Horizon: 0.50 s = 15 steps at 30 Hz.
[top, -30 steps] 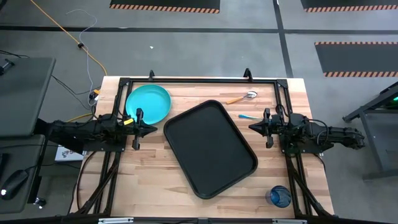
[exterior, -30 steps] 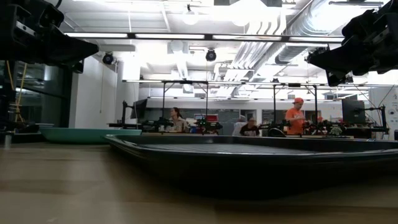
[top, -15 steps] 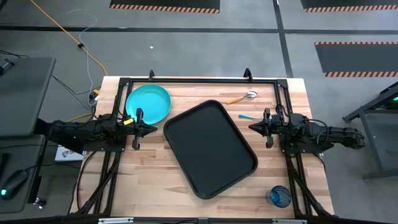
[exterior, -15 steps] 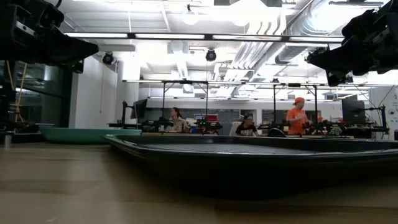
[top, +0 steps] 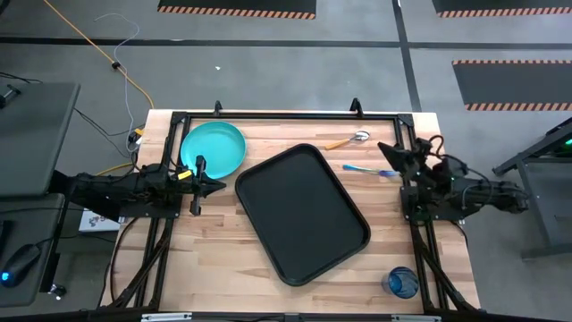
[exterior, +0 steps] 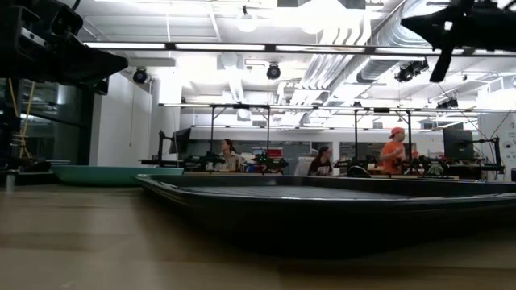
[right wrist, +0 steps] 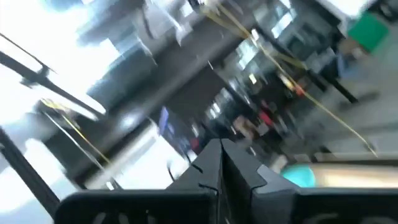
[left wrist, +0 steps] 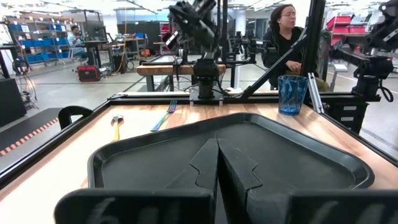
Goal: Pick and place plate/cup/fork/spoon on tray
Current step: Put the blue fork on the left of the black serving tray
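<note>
Black rectangular tray (top: pixel 303 213) lies mid-table; turquoise round plate (top: pixel 214 148) at its ten o'clock, blue fork (top: pixel 358 168) at two o'clock beside the right gripper (top: pixel 385 149), fingers together. Left gripper (top: pixel 217 187) also closed.

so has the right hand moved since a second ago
Yes. In the high view the right hand has swung toward the table's far edge, now near the spoon and over the fork.

The wooden table (top: pixel 223 268) is carrying one black rectangular tray (top: pixel 302 213), one round turquoise plate (top: pixel 214 148), one translucent blue cup (top: pixel 400 283), one light-blue-handled fork (top: pixel 358 168) and one orange-handled metal spoon (top: pixel 348 139).
</note>
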{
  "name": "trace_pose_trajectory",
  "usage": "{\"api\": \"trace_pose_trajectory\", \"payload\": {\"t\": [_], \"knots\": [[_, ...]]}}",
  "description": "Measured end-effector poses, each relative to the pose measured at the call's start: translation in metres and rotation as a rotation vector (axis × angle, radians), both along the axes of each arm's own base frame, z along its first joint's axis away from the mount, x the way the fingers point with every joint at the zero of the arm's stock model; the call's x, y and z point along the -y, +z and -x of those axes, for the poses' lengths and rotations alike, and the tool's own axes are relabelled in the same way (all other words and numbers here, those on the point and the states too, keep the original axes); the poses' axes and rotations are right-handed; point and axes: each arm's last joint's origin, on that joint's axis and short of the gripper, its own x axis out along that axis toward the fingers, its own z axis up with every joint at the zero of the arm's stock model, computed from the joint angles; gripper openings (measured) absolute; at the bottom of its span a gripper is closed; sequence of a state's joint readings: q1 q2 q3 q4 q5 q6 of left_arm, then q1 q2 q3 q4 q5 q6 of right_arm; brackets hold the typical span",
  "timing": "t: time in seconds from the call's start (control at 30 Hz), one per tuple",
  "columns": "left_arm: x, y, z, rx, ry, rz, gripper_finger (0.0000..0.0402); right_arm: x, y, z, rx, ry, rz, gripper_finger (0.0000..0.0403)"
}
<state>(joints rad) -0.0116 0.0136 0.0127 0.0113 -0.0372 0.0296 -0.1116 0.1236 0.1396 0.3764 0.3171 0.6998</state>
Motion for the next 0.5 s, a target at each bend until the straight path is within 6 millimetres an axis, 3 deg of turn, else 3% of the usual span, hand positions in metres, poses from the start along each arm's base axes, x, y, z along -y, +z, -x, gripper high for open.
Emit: {"api": "trace_pose_trajectory", "payload": {"t": [0.13,0.23,0.37,0.5], "knots": [[0.0,0.0,0.0,0.0,0.0,0.0,0.0,0.001,0.025,-0.014,-0.263,0.019,-0.036,0.0045],[0.0,0.0,0.0,0.0,0.0,0.0,0.0,0.006,0.033,-0.032,-0.537,-0.029,-0.17,0.0094],[0.0,0.0,0.0,0.0,0.0,0.0,0.0,0.019,0.022,-0.053,-0.904,-0.117,-0.456,0.0162],[0.0,0.0,0.0,0.001,0.0,0.0,0.0,0.026,0.0,-0.063,-1.188,-0.203,-0.759,0.0202]]}}
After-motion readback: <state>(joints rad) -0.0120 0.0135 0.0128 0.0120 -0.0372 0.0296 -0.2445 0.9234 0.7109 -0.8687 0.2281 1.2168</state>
